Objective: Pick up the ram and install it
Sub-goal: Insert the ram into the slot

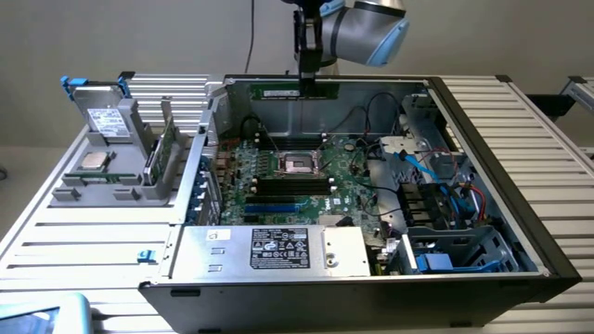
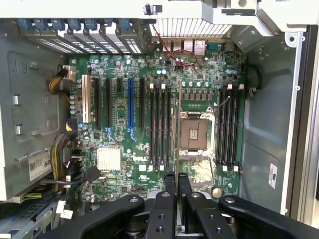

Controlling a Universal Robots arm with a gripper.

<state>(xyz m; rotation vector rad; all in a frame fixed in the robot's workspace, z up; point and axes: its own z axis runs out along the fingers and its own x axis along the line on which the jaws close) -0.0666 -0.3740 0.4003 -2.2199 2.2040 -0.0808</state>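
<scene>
ram (image 1: 277, 92) | clamped in pincer (image 1: 311, 89) above open computer case (image 1: 506, 182) | slatted metal table (image 1: 93, 240) | plain grey wall (image 1: 139, 35)

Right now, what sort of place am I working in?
Probably a computer assembly or repair bench. An open tower lies on its side on a slatted metal table with its motherboard exposed. A parts rack stands beside it at the exterior view's left.
</scene>
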